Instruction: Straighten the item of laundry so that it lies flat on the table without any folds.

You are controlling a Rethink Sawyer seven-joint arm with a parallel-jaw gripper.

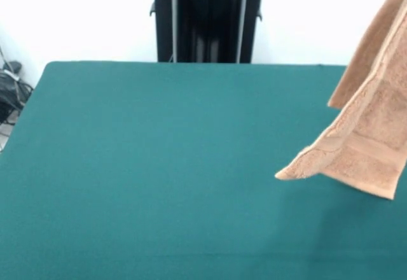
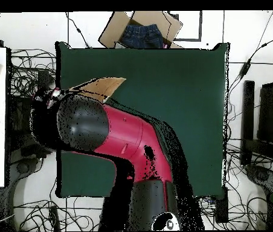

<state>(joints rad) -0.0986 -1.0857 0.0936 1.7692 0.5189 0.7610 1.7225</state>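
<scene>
Dark green felt-topped rectangular table (image 1: 159, 165) bare across left and middle. Black pedestal (image 1: 206, 19) at far edge. At right, light orange-tan terry towel (image 1: 372, 133) hanging off the surface, woven band near bottom hem, lower corner dangling above the cloth-top — likely lifted to let folds drop out. Overhead: red and black arm (image 2: 124, 142) covering the grasp; gripper hidden, opening impossible to tell.
</scene>
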